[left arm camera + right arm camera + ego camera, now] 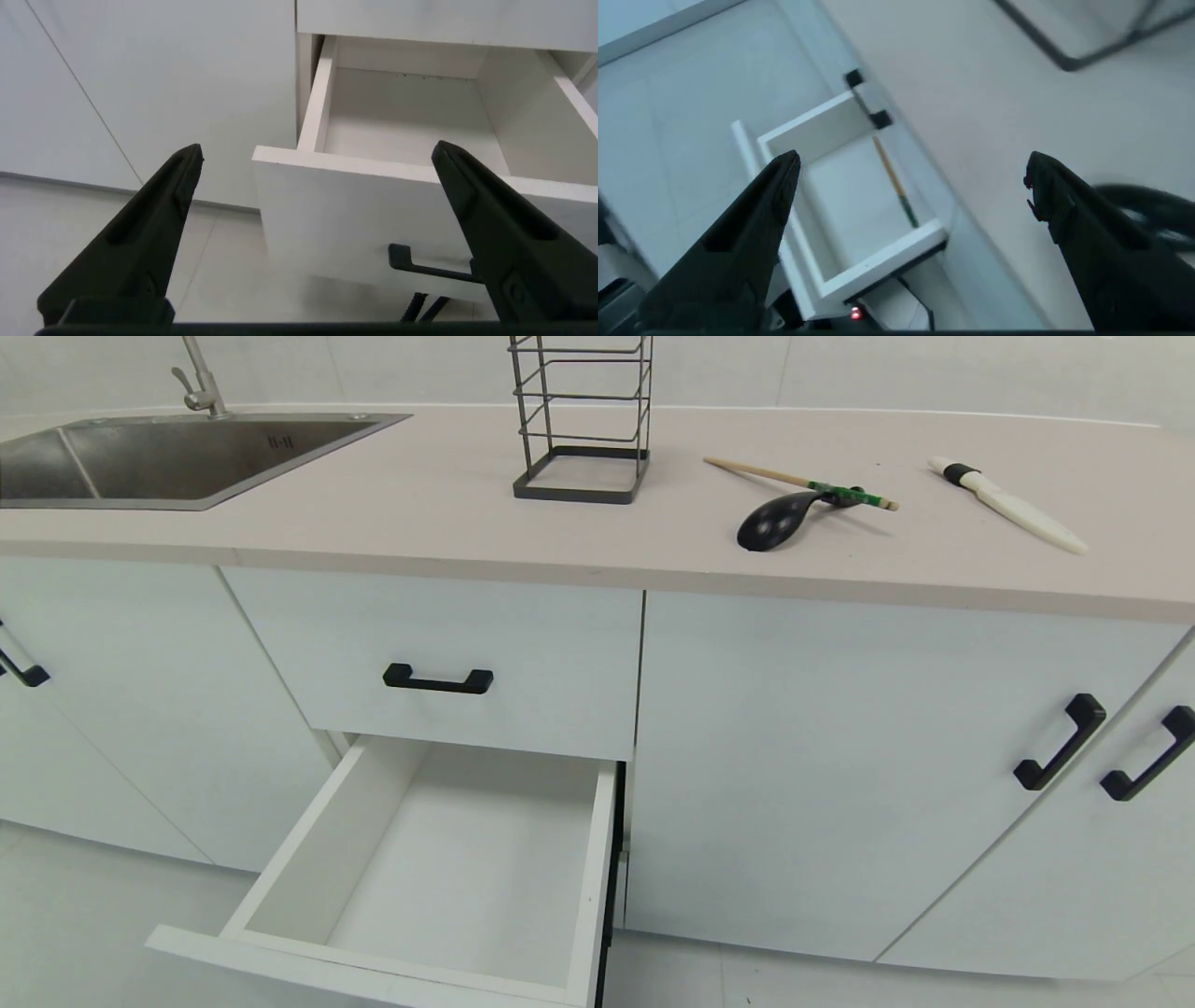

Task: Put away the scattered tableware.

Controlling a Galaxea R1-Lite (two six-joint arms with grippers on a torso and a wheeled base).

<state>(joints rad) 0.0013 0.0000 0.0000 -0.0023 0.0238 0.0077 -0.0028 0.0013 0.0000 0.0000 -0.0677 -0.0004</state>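
White drawer (373, 969) stood open holding a first chopstick (896, 182), left tool (316, 149) and right tool (911, 159) both spread wide and empty, while farther back on the bench (420, 523) lay a black spoon (775, 521), a second chopstick (794, 479) and a white utensil (1013, 507).

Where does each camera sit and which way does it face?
Head: on the robot's head, facing forward and down at the beige countertop and open white drawer.
Left wrist: on left arm, facing the drawer's front; open left gripper frames it.
Right wrist: on right arm, looking down on drawer and black wire rack; open right gripper shows.
Shared: all see the drawer.
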